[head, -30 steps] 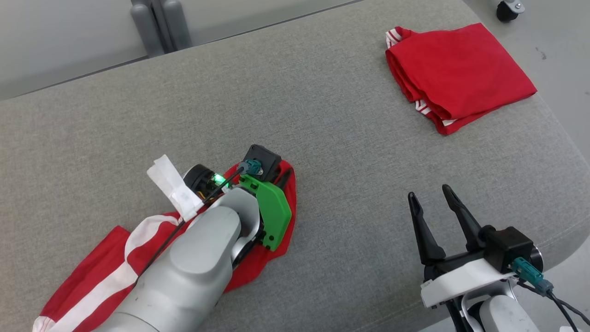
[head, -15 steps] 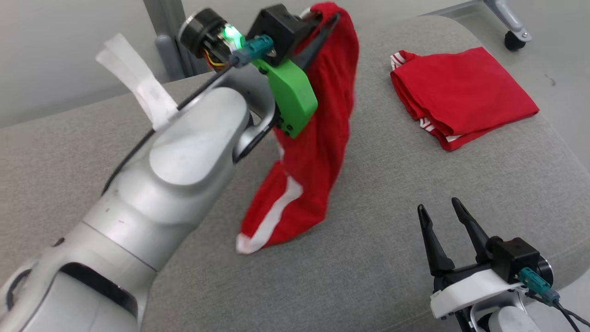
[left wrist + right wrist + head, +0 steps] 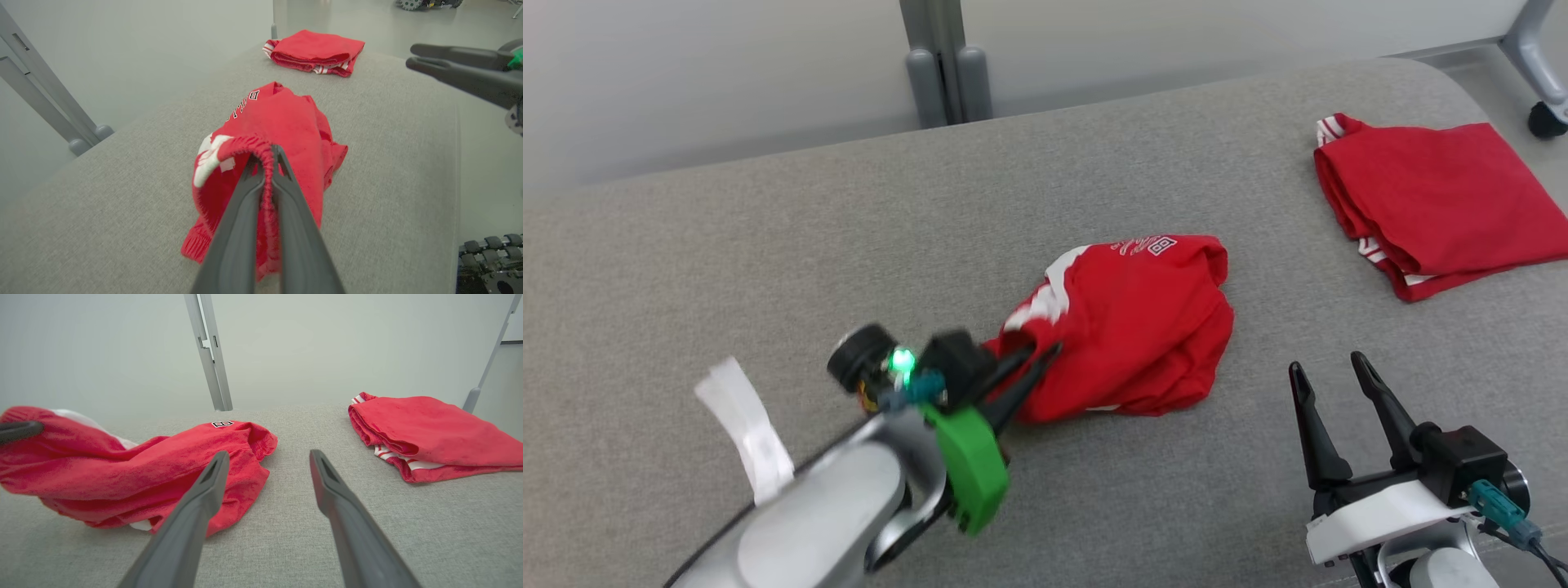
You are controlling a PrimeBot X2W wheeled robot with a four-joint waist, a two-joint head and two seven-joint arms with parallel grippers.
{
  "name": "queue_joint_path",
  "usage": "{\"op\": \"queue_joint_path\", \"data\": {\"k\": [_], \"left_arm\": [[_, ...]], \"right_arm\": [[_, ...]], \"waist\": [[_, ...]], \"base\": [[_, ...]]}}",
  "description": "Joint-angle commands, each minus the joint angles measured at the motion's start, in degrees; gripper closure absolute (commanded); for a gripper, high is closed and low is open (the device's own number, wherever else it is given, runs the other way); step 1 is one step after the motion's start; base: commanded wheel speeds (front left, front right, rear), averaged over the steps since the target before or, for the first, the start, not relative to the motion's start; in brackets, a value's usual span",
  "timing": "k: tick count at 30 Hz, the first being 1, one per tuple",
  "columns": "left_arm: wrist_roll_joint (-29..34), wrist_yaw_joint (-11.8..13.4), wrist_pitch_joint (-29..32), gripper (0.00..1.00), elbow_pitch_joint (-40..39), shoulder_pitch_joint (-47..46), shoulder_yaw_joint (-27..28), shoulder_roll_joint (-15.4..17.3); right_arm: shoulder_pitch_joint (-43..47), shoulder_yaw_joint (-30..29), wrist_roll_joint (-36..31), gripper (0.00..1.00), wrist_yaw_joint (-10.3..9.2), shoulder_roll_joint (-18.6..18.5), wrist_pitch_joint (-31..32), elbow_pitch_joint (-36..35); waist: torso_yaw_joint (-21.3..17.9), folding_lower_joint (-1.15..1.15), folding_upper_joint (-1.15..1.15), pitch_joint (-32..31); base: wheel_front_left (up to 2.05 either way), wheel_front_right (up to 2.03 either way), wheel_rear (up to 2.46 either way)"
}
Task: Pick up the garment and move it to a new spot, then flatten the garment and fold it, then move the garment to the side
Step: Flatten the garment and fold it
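A crumpled red garment (image 3: pixel 1135 327) with white stripes lies in a heap at the middle of the grey cushion (image 3: pixel 768 245). My left gripper (image 3: pixel 1039 354) is shut on its elastic waistband at the heap's near-left end; the left wrist view has the ribbed band (image 3: pixel 265 163) pinched between the two fingers. The garment (image 3: pixel 135 469) spreads low and left in the right wrist view. My right gripper (image 3: pixel 1327 371) stands open at the lower right, a little right of the heap, with nothing between its fingers (image 3: pixel 204 490).
A second red garment (image 3: pixel 1437 204), folded, with striped trim, lies at the cushion's far right corner (image 3: pixel 316 51) (image 3: pixel 429 433). A grey metal post (image 3: pixel 943 61) rises behind the cushion. A caster wheel (image 3: pixel 1547 118) stands on the floor at the far right.
My left gripper, which held the garment high half a second ago, has come down and laid it in a heap at mid cushion. The camera has shifted. The right gripper stays open.
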Motion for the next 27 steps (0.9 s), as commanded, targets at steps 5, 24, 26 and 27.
{"op": "queue_joint_path", "data": {"k": [5,24,26,27], "left_arm": [[3.6,2.4,-3.6,1.00,-1.9,9.3,-4.5,3.2],[-17.7,3.3,-5.0,0.00,-7.3,22.0,4.0,-0.3],[-21.5,2.8,-4.4,0.00,-7.6,22.5,6.0,-0.5],[-23.4,2.6,-4.0,0.00,-7.6,22.7,6.8,-0.6]], "right_arm": [[0.2,-0.3,0.4,0.00,-0.10,-0.6,0.0,0.1],[1.0,-0.2,0.7,0.00,-0.10,-0.5,0.0,0.3],[0.7,0.2,0.7,0.00,-0.10,-0.5,0.0,0.5],[0.5,0.2,0.6,0.00,-0.10,-0.5,0.0,0.5]], "waist": [[3.0,0.00,0.00,1.7],[5.0,0.00,0.00,0.7],[4.5,0.00,0.00,0.7],[4.3,0.00,0.00,0.8]], "base": [[0.00,0.00,0.00],[0.00,0.00,0.00],[0.00,0.00,0.00],[0.00,0.00,0.00]]}}
